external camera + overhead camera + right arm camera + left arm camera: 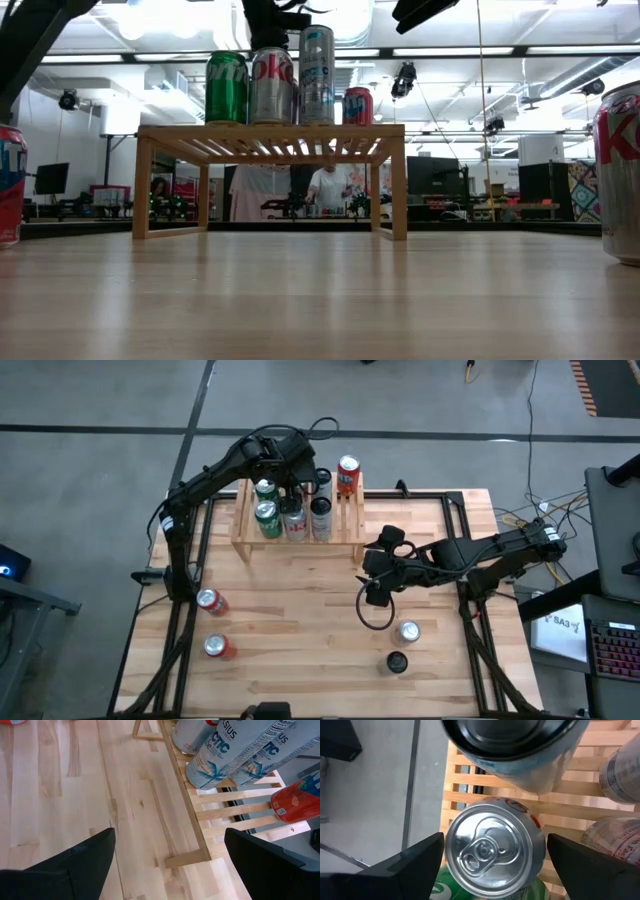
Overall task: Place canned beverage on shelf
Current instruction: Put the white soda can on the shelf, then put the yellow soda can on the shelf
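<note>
The left gripper (292, 478) is above the shelf (345, 510), at its far side, over the group of cans standing there. In the left wrist view its two dark fingers (407, 862) stand wide apart, one on each side of a silver can (492, 851) seen from the top, with a gap between each finger and the can. So the gripper is open and holds nothing; the silver can stands upright on the slats directly below it. Just beside this can there is a green can (445, 890), and a tall slim can with a dark top (520, 745) stands on the other side.

In the low view the shelf (270, 135) carries a green can (227, 88), a silver can with red letters (272, 85), a tall slim can (317, 74) and, farther back, a red can (357, 105).

The right gripper (375, 592) hangs over the wooden table (300, 620), near and to the right of the shelf, well apart from the cans. Its fingers (75, 865) are spread wide and nothing is between them.

On the table two red cans (211, 601) lie at the near left, and a silver can (408, 631) and a dark can (397, 661) stand at the near right.
</note>
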Controlling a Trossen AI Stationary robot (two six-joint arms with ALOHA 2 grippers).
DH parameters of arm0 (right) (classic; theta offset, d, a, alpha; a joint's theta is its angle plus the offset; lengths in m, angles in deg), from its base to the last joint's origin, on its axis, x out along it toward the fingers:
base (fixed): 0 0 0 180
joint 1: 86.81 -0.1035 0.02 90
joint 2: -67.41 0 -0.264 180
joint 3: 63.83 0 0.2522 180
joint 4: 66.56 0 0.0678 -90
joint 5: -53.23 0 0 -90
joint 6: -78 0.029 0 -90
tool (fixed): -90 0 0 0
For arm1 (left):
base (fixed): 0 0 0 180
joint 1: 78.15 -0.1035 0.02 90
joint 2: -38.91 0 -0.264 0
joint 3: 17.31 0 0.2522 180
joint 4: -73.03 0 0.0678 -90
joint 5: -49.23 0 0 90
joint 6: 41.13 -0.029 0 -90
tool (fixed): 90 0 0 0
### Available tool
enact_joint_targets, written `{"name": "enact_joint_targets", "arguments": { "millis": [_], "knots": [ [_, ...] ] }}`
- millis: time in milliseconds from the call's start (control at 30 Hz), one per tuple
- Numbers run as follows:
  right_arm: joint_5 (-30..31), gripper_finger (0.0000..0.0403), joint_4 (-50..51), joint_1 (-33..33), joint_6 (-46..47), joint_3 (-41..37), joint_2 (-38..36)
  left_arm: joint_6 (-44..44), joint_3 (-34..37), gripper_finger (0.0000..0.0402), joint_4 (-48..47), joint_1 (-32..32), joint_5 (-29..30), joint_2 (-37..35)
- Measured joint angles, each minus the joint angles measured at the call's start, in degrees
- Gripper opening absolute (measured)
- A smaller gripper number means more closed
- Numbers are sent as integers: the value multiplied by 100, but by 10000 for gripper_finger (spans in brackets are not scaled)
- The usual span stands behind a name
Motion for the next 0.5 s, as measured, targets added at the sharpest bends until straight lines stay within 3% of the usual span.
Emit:
{"name": "enact_joint_targets", "arguments": {
  "millis": [500],
  "knots": [
    [0,364,0,0,55,0,0,8,-584,339,-358,0,4,-24]
  ]
}}
